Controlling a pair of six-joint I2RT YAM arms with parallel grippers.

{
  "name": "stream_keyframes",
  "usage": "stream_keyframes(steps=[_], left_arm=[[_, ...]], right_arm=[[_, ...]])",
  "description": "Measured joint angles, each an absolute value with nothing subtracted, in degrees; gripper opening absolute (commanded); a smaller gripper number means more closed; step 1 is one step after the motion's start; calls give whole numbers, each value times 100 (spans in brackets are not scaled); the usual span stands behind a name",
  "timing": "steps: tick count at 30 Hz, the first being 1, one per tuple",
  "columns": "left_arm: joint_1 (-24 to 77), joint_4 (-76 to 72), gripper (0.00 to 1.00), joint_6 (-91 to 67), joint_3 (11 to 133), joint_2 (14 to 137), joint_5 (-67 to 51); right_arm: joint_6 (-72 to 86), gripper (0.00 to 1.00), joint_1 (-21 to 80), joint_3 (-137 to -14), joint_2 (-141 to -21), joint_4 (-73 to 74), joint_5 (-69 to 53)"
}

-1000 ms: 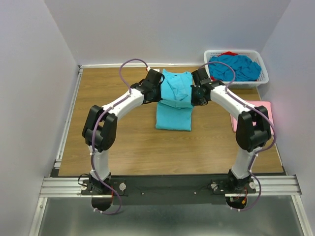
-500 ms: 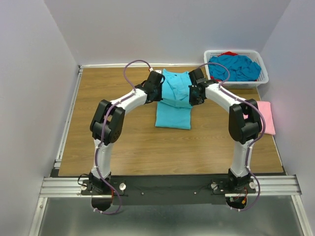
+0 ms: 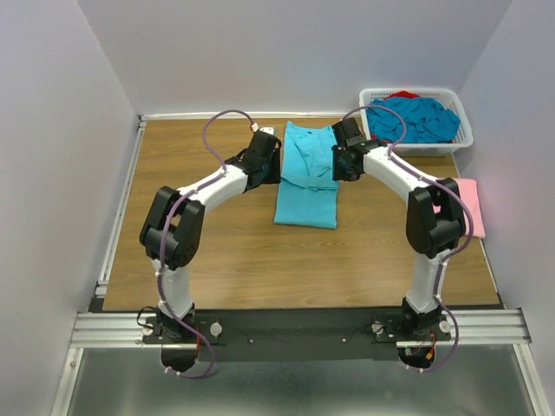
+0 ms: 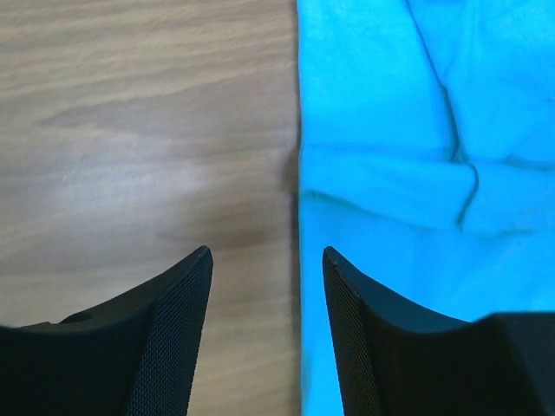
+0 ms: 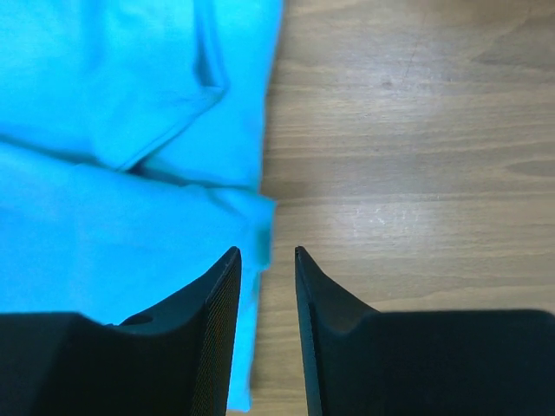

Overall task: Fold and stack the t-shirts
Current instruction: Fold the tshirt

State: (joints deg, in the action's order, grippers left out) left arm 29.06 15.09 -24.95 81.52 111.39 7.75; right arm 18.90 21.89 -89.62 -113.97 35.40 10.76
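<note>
On the wooden table (image 3: pixel 217 251), centre toward far side: part-folded bright turquoise cloth t-shirt (image 3: pixel 305 178) lies flat | left gripper (image 4: pixel 267 253) spread astride its left edge, right gripper (image 5: pixel 266 251) narrowly parted at its right edge, both empty | likely soft, light, limp: pinch both side edges | pale pink t-shirt (image 3: pixel 471 204) right, white lattice plastic basket (image 3: pixel 431 148) far right, neither obstructs

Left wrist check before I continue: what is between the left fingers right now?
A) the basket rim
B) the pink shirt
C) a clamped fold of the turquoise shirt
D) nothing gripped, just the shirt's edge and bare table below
D: the left gripper is open with its fingers apart. Through the gap, the turquoise shirt lies flat with its left edge against the bare table.
</note>
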Motion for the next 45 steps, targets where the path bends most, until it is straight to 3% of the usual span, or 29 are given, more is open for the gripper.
stream_keyframes(steps=[2, 6, 12, 23, 37, 40, 43, 45], left_arm=[[2987, 1479, 35, -2596, 7900, 10792, 849], [3404, 1328, 24, -2818, 7483, 10307, 871], [4062, 1205, 18, -3194, 6989, 10407, 587], [4075, 1135, 18, -3599, 6490, 10661, 60], [4073, 1059, 18, -3653, 6178, 10436, -121], [4073, 1103, 23, -3693, 6025, 10265, -119], [4071, 1184, 27, -3767, 5813, 9911, -119], [4034, 1090, 29, -3839, 5625, 9522, -119]], right_arm=[[1835, 28, 2298, -8858, -11174, 3428, 1100], [1791, 20, 2670, -8543, -10680, 3151, 1028], [1879, 17, 3046, -8130, -10676, 2635, 637], [1925, 18, 3017, -8125, -11605, 2141, 642], [1389, 22, 2252, -10962, -13126, 1798, 1048], [1347, 22, 2165, -10812, -12925, 1719, 937], [1498, 22, 2154, -9907, -12263, 1619, 416], [1669, 30, 2130, -9209, -11714, 1588, -36]])
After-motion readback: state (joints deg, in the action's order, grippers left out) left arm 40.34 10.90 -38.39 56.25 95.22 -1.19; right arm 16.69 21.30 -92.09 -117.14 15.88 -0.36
